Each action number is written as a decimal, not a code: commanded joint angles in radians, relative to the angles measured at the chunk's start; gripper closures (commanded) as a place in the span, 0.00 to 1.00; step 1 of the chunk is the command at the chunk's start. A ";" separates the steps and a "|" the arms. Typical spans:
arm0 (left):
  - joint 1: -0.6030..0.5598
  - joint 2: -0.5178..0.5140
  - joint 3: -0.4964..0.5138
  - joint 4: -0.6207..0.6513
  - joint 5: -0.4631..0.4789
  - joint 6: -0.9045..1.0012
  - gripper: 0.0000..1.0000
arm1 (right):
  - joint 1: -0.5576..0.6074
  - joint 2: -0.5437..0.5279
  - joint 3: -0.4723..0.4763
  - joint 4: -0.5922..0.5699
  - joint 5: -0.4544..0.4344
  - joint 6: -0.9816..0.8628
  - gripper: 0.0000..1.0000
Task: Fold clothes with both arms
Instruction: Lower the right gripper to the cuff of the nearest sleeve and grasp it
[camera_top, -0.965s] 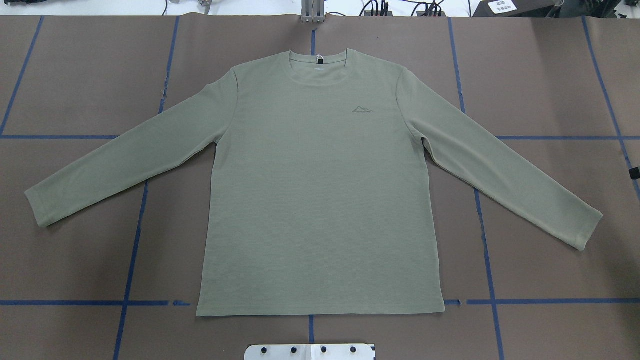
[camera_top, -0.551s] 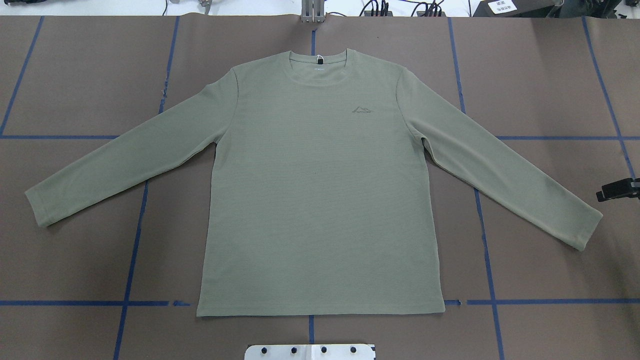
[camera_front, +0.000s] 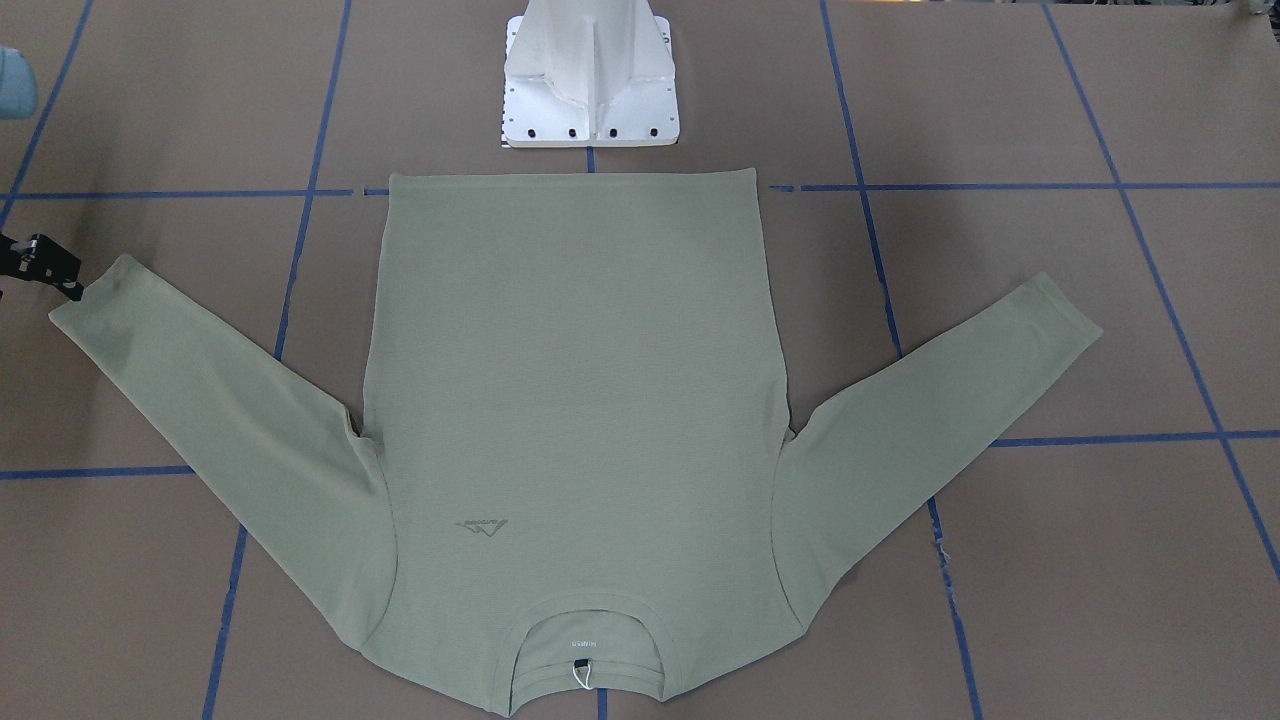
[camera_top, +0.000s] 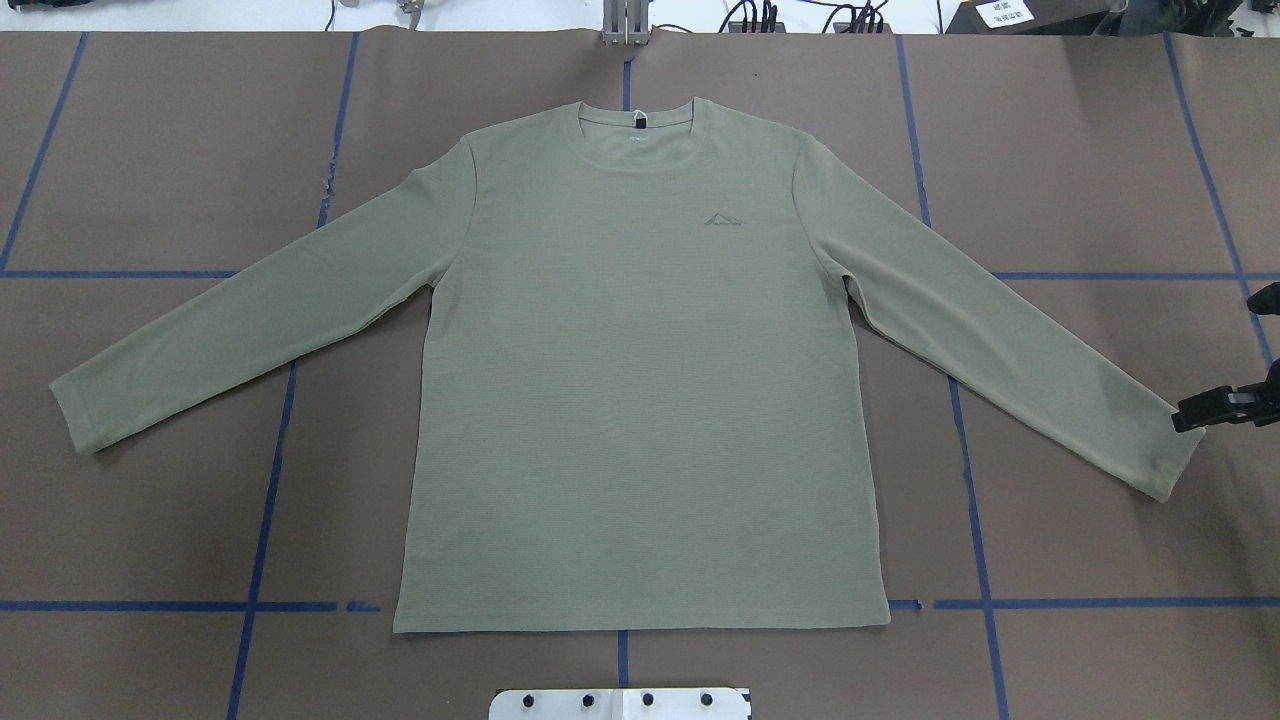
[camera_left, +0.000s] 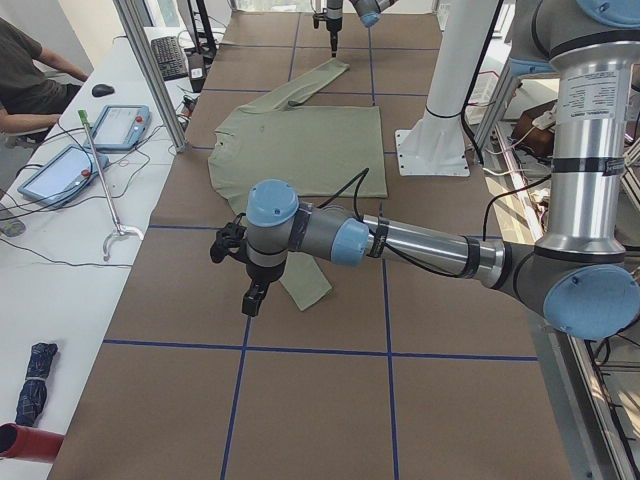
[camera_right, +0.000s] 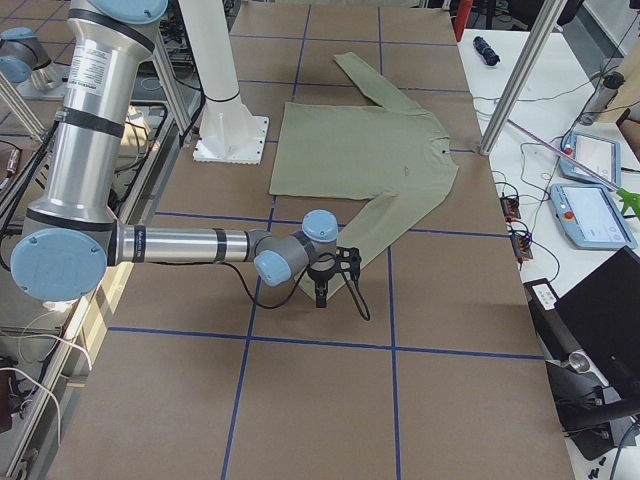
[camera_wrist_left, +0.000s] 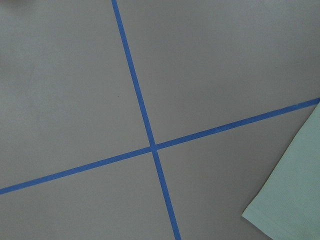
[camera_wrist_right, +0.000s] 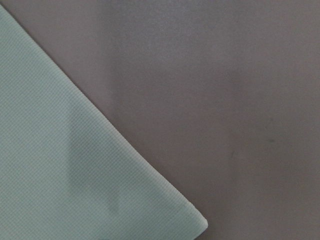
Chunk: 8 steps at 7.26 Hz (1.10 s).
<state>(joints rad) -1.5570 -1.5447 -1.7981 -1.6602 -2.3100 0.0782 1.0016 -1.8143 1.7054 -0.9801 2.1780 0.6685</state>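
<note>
Across the front-facing view, the sage shirt (camera_front: 570, 380) lies flat on the brown table (camera_front: 1000, 100), sleeves spread. Overhead, the right gripper (camera_top: 1188, 419) hovers at the cuff on the robot's right; whether it is open or closed, I cannot tell. From the left end, the left gripper (camera_left: 254, 298) hangs beside the other cuff, its jaws unreadable.
</note>
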 joint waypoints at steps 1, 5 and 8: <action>0.000 0.000 -0.006 0.000 0.000 0.000 0.00 | -0.032 0.018 -0.004 0.000 0.000 0.000 0.00; 0.000 0.000 -0.023 0.003 0.000 0.000 0.00 | -0.058 0.023 -0.021 0.000 0.005 -0.004 0.00; -0.001 0.002 -0.039 0.006 0.000 -0.002 0.00 | -0.060 0.023 -0.047 0.000 0.006 -0.006 0.00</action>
<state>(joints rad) -1.5572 -1.5443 -1.8244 -1.6560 -2.3102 0.0779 0.9432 -1.7916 1.6675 -0.9802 2.1836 0.6637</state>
